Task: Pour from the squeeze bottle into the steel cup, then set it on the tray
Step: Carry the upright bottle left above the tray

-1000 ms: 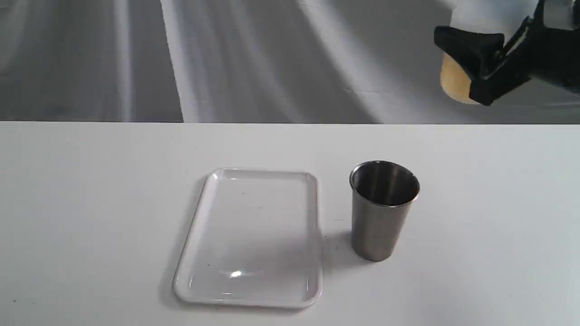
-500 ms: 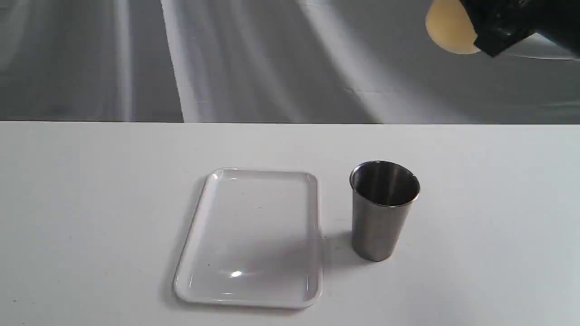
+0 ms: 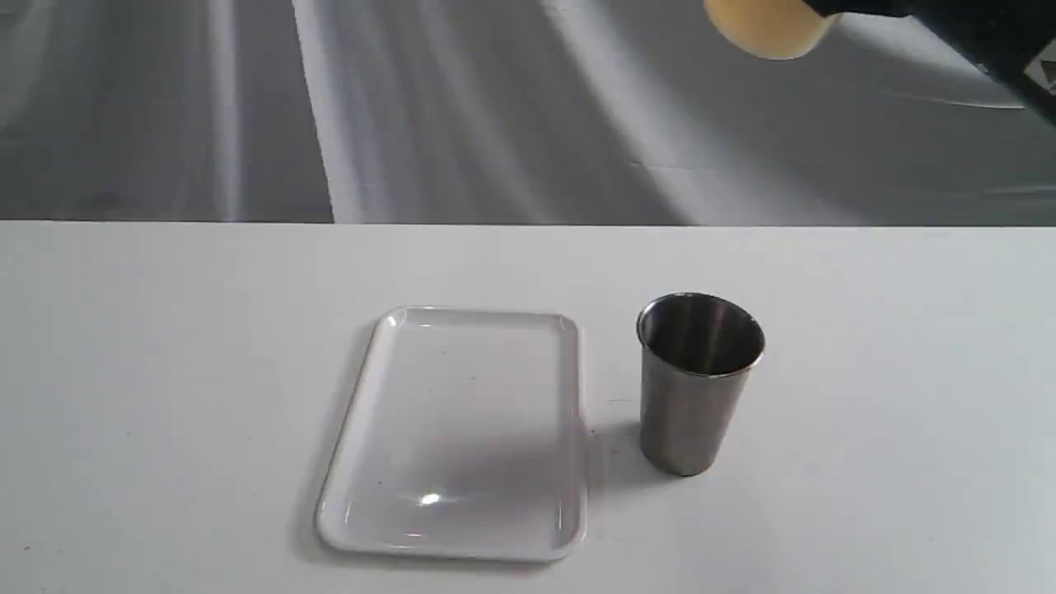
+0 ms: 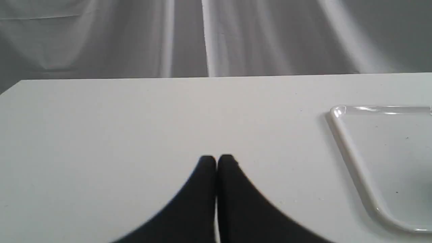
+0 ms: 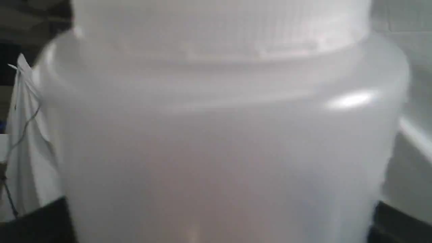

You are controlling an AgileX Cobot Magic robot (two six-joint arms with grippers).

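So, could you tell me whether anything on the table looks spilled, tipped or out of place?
Nothing stands out: the cup stands upright beside the tray, no spill shows on the table, and the bottle is held high above.

left hand [image 4: 216,161] low, closed; right hand [image 5: 216,226] high, gripping squeeze bottle [image 5: 216,135].

White bench [image 3: 165,371] set before a grey draped cloth [image 3: 454,107].
The matte top is evenly lit; the cloth is hung in soft folds, crossed by paler bands.
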